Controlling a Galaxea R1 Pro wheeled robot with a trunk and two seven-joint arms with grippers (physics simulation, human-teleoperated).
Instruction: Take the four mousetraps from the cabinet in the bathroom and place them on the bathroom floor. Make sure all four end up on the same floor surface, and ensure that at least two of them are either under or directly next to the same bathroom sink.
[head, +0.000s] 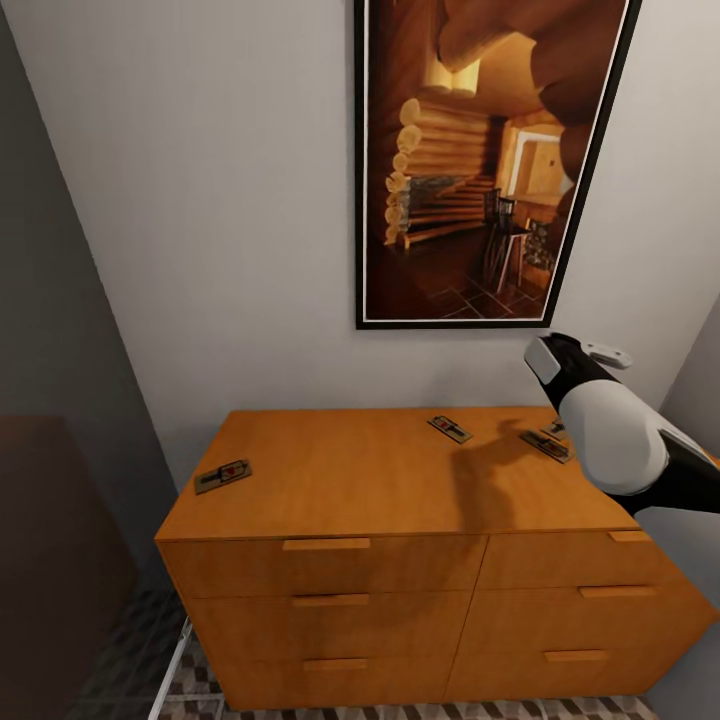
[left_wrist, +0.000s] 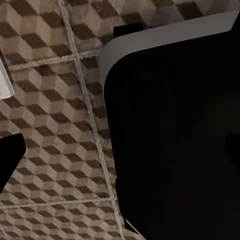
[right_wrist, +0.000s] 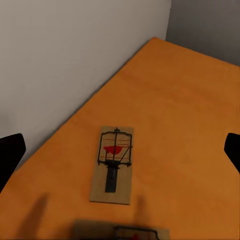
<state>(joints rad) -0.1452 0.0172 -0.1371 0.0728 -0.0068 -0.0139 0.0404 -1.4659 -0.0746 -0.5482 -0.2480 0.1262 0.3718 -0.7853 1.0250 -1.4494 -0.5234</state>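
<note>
The cabinet (head: 400, 560) stands against the wall, its drawers shut. Mousetraps lie on its top: one at the left end (head: 222, 476), one toward the back (head: 450, 428), and one at the right (head: 546, 446) beside my right arm (head: 605, 430), which hides what lies behind it. In the right wrist view my right gripper (right_wrist: 120, 155) hangs open above a mousetrap (right_wrist: 114, 165), fingertips wide apart, and a second trap (right_wrist: 135, 232) shows at the frame's edge. My left gripper (left_wrist: 120, 155) is open over the cube-pattern bathroom floor (left_wrist: 50, 125), holding nothing.
A framed picture (head: 490, 160) hangs on the wall above the cabinet. A dark brown block (head: 60, 540) stands at the left, and a white frame (head: 170, 670) leans by the cabinet's lower left corner. My dark body (left_wrist: 175, 140) shows in the left wrist view.
</note>
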